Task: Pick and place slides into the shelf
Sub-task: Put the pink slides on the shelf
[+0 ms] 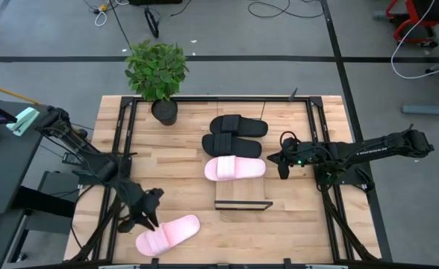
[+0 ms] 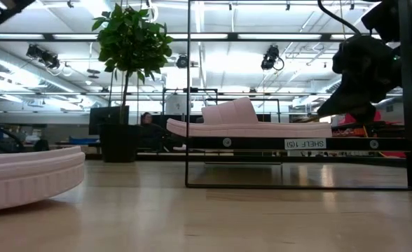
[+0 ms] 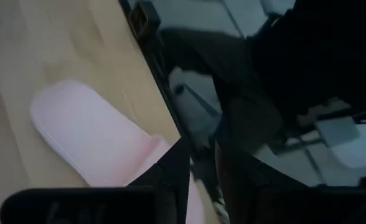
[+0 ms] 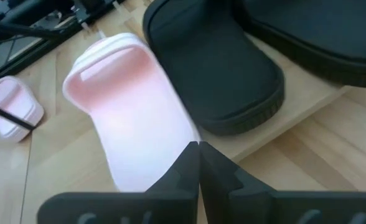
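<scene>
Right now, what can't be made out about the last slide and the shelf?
- Left gripper and pink slide, left wrist view: the fingers hide part of the sandal.
- Same slide, low view: cut off by the left edge.
- Shelf, high view: three slides cover most of its board.
- Black slides, low view: hidden behind the shelved pink slide.

Two black sandals (image 1: pixel 235 134) and a pale pink sandal (image 1: pixel 234 168) sit on a light-wood shelf (image 1: pixel 242 196) with a black frame; another pink sandal (image 1: pixel 168 232) lies on the blond plank table (image 1: pixel 294 232) far from a green-leafed plant (image 1: pixel 157 69) in a black pot.
</scene>
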Available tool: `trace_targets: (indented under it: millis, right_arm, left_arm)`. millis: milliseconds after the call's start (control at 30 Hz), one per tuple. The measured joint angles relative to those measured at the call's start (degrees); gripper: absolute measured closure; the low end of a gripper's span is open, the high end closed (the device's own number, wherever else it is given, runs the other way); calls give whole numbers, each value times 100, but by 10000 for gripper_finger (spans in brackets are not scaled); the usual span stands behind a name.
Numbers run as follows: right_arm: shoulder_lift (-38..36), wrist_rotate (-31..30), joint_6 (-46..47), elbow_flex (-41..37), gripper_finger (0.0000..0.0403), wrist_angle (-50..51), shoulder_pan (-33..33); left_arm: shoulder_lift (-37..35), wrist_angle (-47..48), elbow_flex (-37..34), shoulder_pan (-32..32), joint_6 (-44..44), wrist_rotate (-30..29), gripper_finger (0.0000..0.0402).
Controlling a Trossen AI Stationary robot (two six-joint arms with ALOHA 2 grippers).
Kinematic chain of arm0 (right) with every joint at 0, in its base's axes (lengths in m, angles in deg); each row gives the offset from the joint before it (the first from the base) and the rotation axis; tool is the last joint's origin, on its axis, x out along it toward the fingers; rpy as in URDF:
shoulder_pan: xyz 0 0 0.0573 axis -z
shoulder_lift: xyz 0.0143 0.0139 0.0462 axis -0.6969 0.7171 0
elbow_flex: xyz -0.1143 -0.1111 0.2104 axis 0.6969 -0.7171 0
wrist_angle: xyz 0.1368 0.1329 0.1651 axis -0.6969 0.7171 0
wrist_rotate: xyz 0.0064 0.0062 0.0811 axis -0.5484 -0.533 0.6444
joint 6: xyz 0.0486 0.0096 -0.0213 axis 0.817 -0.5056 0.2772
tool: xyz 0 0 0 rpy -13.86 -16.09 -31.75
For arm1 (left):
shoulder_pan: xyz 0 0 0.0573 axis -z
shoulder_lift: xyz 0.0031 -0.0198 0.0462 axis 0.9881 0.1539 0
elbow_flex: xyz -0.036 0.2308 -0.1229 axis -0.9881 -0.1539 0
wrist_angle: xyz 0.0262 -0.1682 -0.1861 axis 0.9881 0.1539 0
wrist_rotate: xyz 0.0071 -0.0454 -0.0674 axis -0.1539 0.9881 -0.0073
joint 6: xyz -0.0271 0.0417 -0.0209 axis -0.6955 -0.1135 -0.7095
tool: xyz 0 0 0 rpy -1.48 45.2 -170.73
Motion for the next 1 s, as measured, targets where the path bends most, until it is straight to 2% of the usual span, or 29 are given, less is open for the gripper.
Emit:
trace_targets:
  millis: [100, 333, 567, 700, 800, 1000]
  right_arm:
    - [0, 182, -123, -2, 389, -32, 0]
    - [0, 525, -293, -1, 389, -31, 0]
    - [0, 888, -433, 0, 389, -30, 0]
    - [0, 995, -487, -1, 389, -28, -2]
    - [0, 1096, -601, -2, 389, -28, -2]
    - [0, 1150, -652, -1, 389, -26, -2]
  left_arm:
    - [401, 128, 296, -1, -559, 34, 315]
    - [1171, 303, 386, -1, -2177, 60, 316]
    - [1686, 244, 389, 105, -3792, 802, 321]
    - [1755, 217, 386, 369, -4999, 810, 325]
    - [1755, 195, 386, 623, -6080, 431, 334]
    - [1754, -108, 386, 1310, -7824, -1090, 359]
